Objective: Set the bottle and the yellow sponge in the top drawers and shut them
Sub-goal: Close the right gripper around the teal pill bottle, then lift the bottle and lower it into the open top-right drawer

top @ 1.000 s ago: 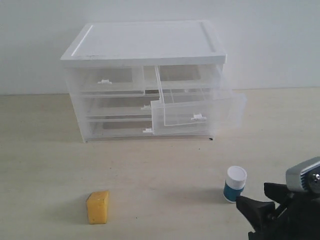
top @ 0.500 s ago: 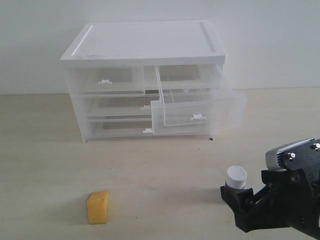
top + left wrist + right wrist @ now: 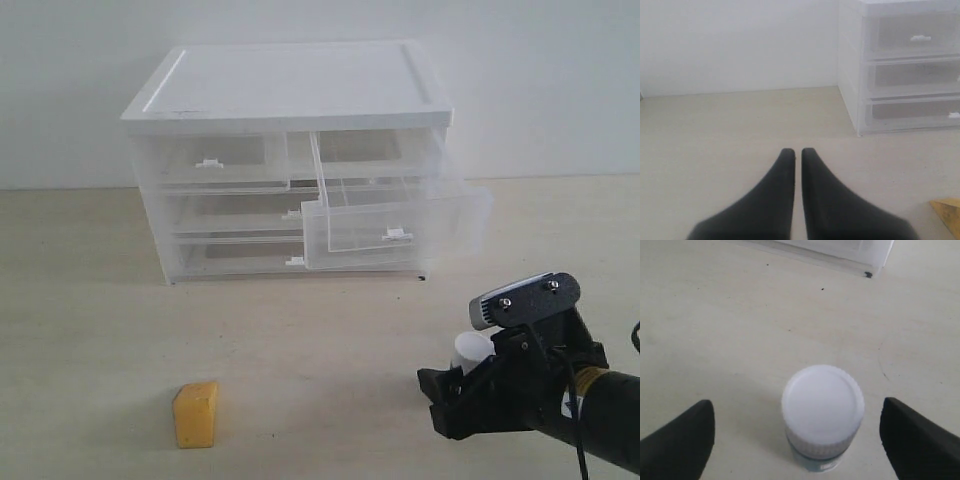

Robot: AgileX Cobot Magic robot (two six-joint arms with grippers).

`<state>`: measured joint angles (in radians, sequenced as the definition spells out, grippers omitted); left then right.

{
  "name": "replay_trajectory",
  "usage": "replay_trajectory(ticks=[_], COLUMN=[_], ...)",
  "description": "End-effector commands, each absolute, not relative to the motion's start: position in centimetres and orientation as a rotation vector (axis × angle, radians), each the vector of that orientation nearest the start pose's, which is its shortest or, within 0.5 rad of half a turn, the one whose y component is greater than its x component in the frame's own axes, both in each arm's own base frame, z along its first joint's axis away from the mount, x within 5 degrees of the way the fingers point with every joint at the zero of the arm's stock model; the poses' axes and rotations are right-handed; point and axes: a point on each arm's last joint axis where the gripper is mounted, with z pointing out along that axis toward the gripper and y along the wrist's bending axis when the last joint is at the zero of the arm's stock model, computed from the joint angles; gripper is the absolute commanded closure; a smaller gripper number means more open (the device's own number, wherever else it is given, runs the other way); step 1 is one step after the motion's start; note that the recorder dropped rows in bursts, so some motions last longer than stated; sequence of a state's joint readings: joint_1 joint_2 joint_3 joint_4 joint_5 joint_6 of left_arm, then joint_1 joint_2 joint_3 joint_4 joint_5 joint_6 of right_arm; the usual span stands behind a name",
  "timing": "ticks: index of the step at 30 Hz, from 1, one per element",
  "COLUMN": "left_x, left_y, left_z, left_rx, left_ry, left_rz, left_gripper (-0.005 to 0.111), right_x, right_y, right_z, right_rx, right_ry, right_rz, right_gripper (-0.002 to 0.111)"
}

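The bottle stands upright on the tabletop, between the spread fingers of the released right end effector, apart from both. The open top drawer lies at its 11 o'clock and the sponge at 9. The left end effector is clenched and empty. The bottle grasp seems in hand; next, the fingers need to squeeze below the cap.

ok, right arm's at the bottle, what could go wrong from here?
1. The bottle sits off-centre between the open right fingers; one may touch first and tip it.
2. The open top-right drawer juts forward; carried low, the bottle could clip its front wall.
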<state>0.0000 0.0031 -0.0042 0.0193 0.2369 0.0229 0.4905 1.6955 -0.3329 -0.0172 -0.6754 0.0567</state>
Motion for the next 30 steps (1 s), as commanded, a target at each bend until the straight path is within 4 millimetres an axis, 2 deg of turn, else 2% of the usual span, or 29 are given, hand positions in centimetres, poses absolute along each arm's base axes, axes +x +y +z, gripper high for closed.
replay_trajectory(ticks=[1, 5, 8, 9, 10, 18, 22, 27, 30], left_x=[5.6, 5.6, 5.6, 5.6, 5.6, 5.6, 5.6, 5.6, 5.6], left_y=[0.0, 0.0, 0.0, 0.0, 0.0, 0.0, 0.0, 0.0, 0.0], left_z=[19.2, 19.2, 19.2, 19.2, 19.2, 19.2, 19.2, 19.2, 19.2], left_rx=[0.022, 0.022, 0.022, 0.022, 0.022, 0.022, 0.022, 0.022, 0.022], left_ry=[1.716, 1.716, 1.716, 1.716, 1.716, 1.716, 1.716, 1.716, 1.716], left_rz=[0.025, 0.025, 0.025, 0.025, 0.025, 0.025, 0.025, 0.025, 0.025], left_gripper=[0.103, 0.103, 0.103, 0.103, 0.103, 0.103, 0.103, 0.103, 0.103], right_x=[21.8, 21.7, 21.7, 21.6, 21.6, 21.6, 21.4, 20.7, 20.2], right_y=[11.3, 11.3, 11.3, 11.3, 11.4, 11.6, 11.9, 12.6, 12.8], right_z=[11.5, 11.4, 11.3, 11.3, 11.3, 11.5, 11.7, 13.9, 15.8], right_rx=[-0.477, -0.478, -0.486, -0.501, -0.507, -0.433, -0.363, -0.345, -0.338], right_ry=[2.115, 2.125, 2.136, 2.134, 2.134, 2.141, 2.163, 2.113, 2.054], right_rz=[0.273, 0.271, 0.269, 0.272, 0.283, 0.344, 0.445, 0.612, 0.693], right_gripper=[0.034, 0.056, 0.088, 0.104, 0.107, 0.108, 0.108, 0.108, 0.108])
